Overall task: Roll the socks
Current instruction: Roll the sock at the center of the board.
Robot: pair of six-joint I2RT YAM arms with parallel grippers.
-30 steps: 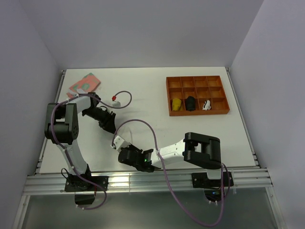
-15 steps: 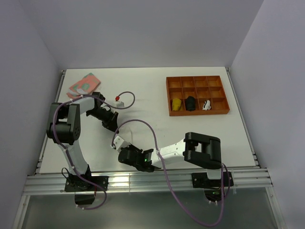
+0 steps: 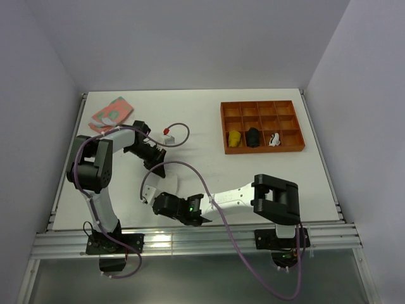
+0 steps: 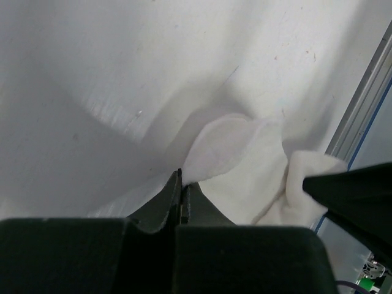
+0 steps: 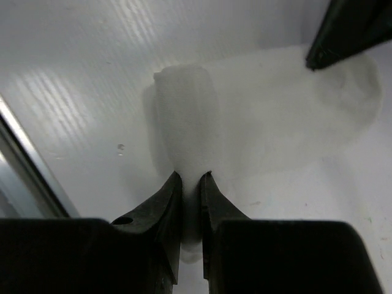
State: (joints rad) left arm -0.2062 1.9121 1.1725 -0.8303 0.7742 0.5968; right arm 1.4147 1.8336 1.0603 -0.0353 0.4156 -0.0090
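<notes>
Right claw (image 5: 191, 176) pinches a fold of the sock (image 5: 275, 122), left claw (image 5: 318, 54) pinches its 12 o'clock end; uneven pulling could slip thin fabric free.

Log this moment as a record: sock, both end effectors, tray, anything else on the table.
sock: white, lying on the table, one fold pulled up
left end effector: shut on the sock's edge
right end effector: shut on the raised fold
tray: orange, far right; its near row holds a yellow bundle, a black bundle and a white-and-black bundle
cloth: pink and green, far left corner
</notes>
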